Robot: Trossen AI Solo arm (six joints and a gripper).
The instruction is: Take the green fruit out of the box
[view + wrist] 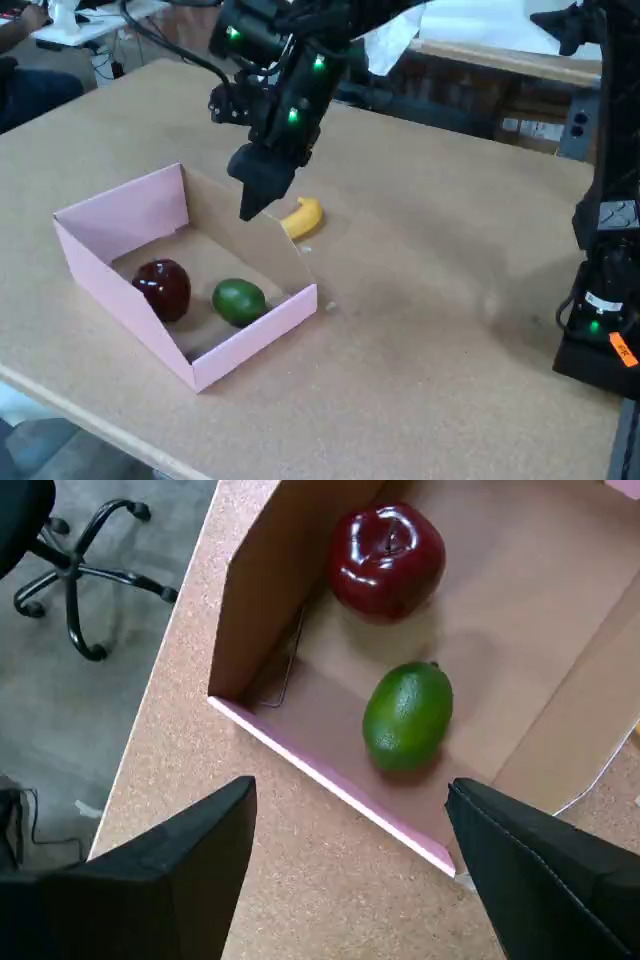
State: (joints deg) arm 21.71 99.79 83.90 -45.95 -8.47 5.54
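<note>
The green fruit (407, 715) (239, 300) lies inside the box (330, 775) (130, 215), close to the pink wall nearest the gripper in the wrist view. A dark red apple (387, 558) (165, 287) sits beside it in the box. My gripper (350, 825) (252, 205) hangs open above the box's far wall in the fixed view, with nothing between its black fingers (205, 845). It is well above the green fruit and touches nothing.
A small yellow banana (301, 217) lies on the cork-coloured table (440, 300) just behind the box. The table's edge runs close to the box, with grey floor and an office chair base (75, 570) beyond. A black robot arm rises at the right.
</note>
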